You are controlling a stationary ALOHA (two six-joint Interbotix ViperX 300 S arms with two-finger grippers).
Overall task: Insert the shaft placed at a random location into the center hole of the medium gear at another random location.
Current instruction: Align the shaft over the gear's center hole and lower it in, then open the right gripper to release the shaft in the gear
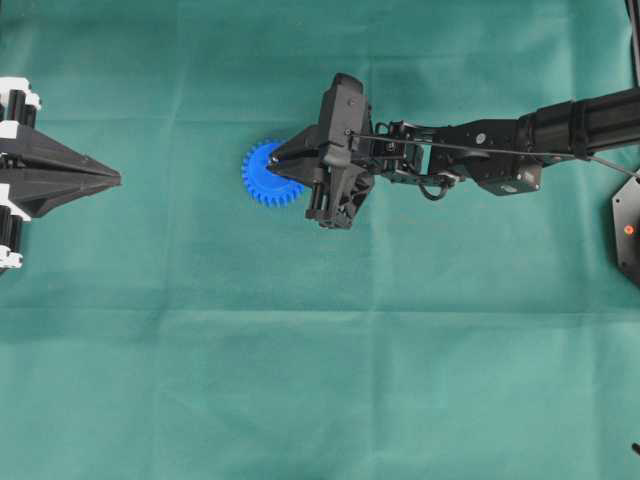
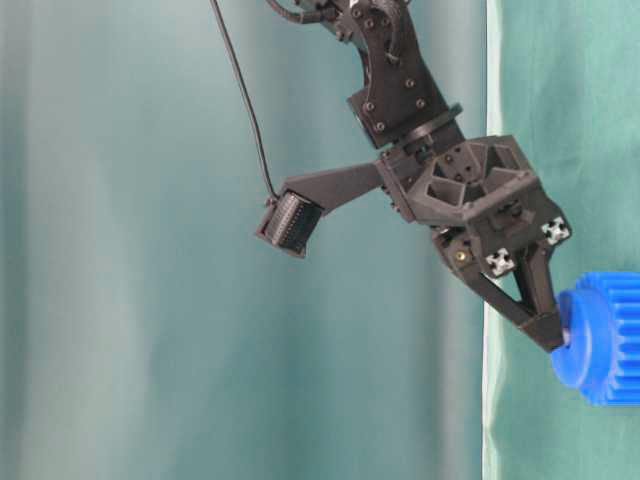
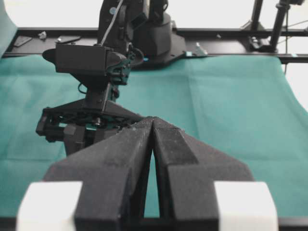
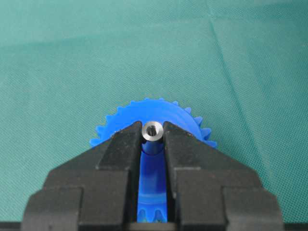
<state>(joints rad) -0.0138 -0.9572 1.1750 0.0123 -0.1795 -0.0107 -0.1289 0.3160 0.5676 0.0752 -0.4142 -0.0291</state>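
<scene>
Insertion step: right gripper (image 4: 153, 132) clamped on shaft (image 4: 153, 130) over medium gear (image 4: 153, 115) hub; next: press down, release. Left gripper (image 3: 153, 126) closed, empty.

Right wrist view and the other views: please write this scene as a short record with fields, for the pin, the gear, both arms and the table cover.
pin: silvery pin, seen end-on, held between the jaws of the right gripper
gear: blue gear, flat on the cloth, directly under the pin
center hole: hidden by the pin and the jaws
left gripper: left gripper, jaws closed, empty, apart from the gear
table cover: green cloth
</scene>
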